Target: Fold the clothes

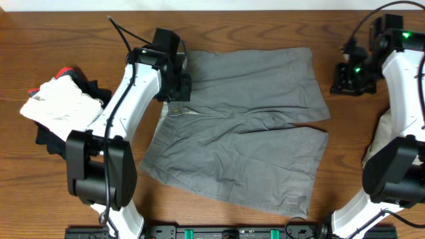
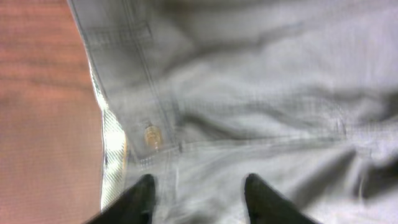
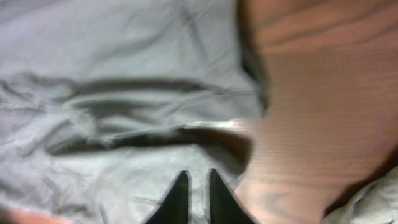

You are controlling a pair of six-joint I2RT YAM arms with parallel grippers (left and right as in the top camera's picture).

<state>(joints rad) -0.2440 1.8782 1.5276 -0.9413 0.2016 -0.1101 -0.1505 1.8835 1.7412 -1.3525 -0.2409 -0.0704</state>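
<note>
Now | grey shorts (image 1: 246,126) lie spread flat on the bench (image 1: 53,40), waistband (image 2: 112,74) toward 9 o'clock, likely laid out for folding | left claw (image 2: 198,183) half open, empty, over the button (image 2: 151,135), seemingly to pinch there | right claw (image 3: 197,180) all but closed, empty, by the hem (image 1: 317,83) at 2 o'clock

Waistband of shorts (image 1: 246,133) partly hidden under left arm (image 1: 133,93); wrist views blurred.

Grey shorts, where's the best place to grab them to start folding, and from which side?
Probably the waistband of the grey shorts, at its edge beside the button, coming in from the bare table side. That band is thick and lies flat with its edge exposed, so a finger could slide under.
</note>
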